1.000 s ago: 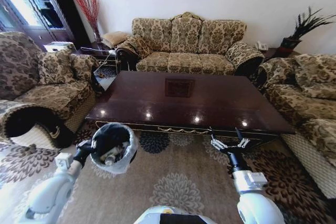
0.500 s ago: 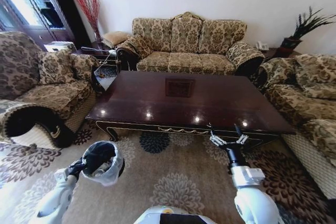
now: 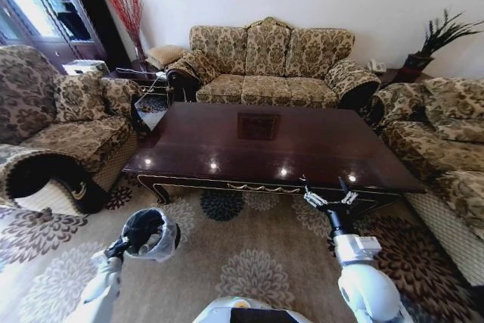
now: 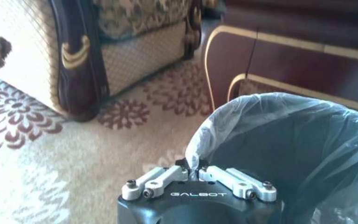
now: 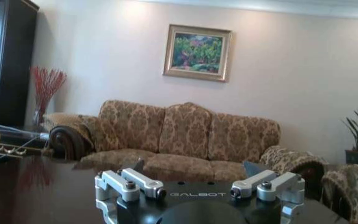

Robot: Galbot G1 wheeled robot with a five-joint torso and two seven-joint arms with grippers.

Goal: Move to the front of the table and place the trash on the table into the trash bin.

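The left hand (image 4: 195, 173) is pinching, fingers pressed together, the rim of the one trash bin (image 3: 149, 234), which is sitting low over the carpet (image 3: 249, 262) before the table (image 3: 265, 145) and holding pale litter. The right hand (image 3: 330, 198) is hovering spread at the table's front edge.

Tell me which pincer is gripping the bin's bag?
The left pincer, shut on the trash bin liner's rim; the right pincer hangs open by the table.
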